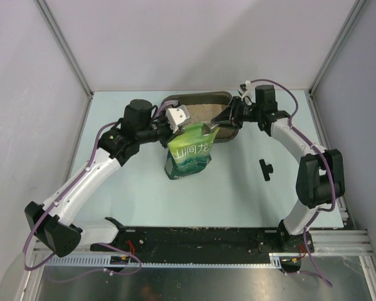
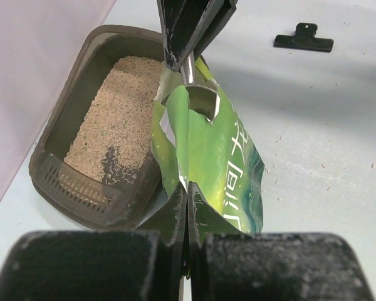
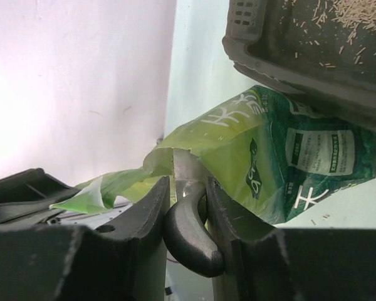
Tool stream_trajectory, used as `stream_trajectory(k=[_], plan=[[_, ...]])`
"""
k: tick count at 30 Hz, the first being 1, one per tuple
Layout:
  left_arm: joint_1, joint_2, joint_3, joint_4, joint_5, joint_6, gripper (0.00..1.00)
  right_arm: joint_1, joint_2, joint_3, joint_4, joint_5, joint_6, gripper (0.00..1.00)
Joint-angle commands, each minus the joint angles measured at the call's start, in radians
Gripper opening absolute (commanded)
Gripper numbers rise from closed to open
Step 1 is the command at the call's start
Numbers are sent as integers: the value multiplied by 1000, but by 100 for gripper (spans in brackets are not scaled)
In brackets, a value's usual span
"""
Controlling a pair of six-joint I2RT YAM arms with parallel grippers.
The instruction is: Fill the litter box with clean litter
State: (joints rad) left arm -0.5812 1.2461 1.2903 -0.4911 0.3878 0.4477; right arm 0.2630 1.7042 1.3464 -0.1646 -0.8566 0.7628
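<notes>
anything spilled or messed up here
A few stray grains dot the table beside the green bag, outside the litter box. The bag's mouth is torn ragged, and the clean litter lies uneven, thin near the grated end.

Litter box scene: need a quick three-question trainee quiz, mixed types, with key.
1. True or false: the litter box already holds some litter.
2. Whose jaws pinch the edge of the green bag? A) left arm B) right arm C) neither
3. Fill in: the right arm's jaws grip the metal handle of a ____ reaching into the bag.
Key: 1 true; 2 A; 3 scoop.
</notes>
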Motion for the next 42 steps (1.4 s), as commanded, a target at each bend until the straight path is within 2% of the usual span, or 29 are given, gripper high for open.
stream_trajectory(k=[1, 9, 21, 35, 42], plan=[[-3, -36, -5, 5, -36, 71, 0, -39, -8, 8, 114, -116, 133, 0], [-5, -60, -13, -3, -82, 141, 0, -134, 5, 10, 108, -228, 156, 0], [-5, -53, 7, -1, -102, 181, 0, -212, 8, 11, 125, -283, 182, 0], [-5, -31, 30, -1, -81, 174, 0, -205, -61, 89, -21, -210, 70, 0], [-14, -25, 35, -1, -73, 166, 0, -168, -61, 200, -164, -140, -31, 0]])
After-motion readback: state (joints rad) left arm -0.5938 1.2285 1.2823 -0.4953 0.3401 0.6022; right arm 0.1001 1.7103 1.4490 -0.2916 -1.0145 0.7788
